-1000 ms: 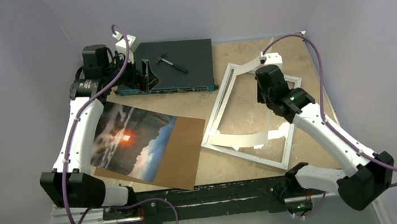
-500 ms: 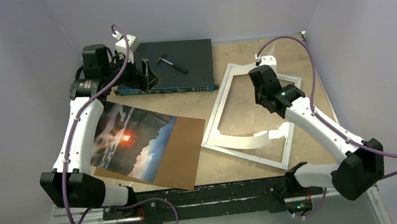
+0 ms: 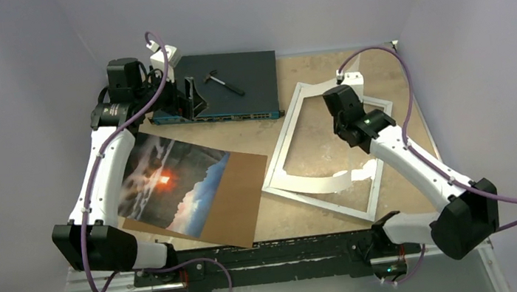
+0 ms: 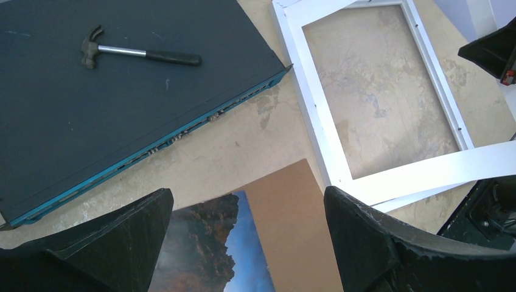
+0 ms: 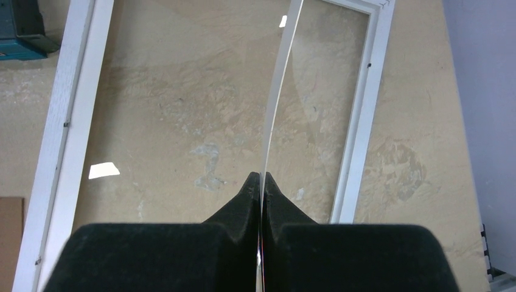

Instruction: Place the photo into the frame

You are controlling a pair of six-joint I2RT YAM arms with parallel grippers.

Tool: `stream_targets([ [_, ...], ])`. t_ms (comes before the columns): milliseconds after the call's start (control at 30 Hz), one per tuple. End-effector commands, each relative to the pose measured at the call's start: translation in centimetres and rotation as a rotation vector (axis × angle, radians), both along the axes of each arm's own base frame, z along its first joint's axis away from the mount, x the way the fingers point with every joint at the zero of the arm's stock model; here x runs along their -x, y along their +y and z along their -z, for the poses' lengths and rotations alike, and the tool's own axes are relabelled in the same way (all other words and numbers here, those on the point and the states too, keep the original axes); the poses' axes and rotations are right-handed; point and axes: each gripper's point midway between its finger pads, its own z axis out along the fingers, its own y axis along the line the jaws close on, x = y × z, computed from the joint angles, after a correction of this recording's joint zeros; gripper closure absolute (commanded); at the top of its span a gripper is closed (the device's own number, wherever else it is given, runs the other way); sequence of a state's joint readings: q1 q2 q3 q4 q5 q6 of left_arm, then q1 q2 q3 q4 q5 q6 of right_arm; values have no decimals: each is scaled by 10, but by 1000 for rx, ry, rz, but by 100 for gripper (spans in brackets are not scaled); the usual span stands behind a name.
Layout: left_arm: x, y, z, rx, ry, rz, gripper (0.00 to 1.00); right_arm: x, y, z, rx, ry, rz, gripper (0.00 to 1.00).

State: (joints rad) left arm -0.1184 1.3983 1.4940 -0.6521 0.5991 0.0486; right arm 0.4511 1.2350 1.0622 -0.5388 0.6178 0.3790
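Note:
The photo lies flat at the near left, overlapping a brown backing board. The white frame lies flat at the right. My right gripper hangs over the frame's inside, shut on a thin white mat sheet. The mat is seen edge-on in the right wrist view and bows across the frame. My left gripper is open and high at the back left, above the photo's far corner.
A dark network switch box sits at the back, with a small hammer lying on it. Grey walls close in on the left, back and right. Bare tabletop shows between the board and the frame.
My right arm has shifted slightly left with the mat still pinched, and the mat's near band has moved with it. The left arm has not moved.

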Motion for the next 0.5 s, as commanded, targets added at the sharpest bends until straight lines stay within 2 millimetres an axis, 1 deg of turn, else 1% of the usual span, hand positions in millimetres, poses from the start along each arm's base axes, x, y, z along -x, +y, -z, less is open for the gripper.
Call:
stream_targets([
  [0, 3, -2, -19, 3, -83, 31, 7, -6, -4, -2, 4, -28, 44, 100],
  [33, 3, -2, -19, 2, -82, 31, 7, -6, -4, 0, 5, -21, 41, 100],
  [67, 3, -2, -19, 1, -84, 31, 7, -6, -3, 2, 5, -15, 40, 96],
  [233, 3, -2, -22, 0, -89, 34, 7, -6, 0, 8, -7, -8, 31, 57],
  [467, 6, -3, -26, 5, -92, 36, 7, -10, 2, 7, -10, -8, 28, 30],
])
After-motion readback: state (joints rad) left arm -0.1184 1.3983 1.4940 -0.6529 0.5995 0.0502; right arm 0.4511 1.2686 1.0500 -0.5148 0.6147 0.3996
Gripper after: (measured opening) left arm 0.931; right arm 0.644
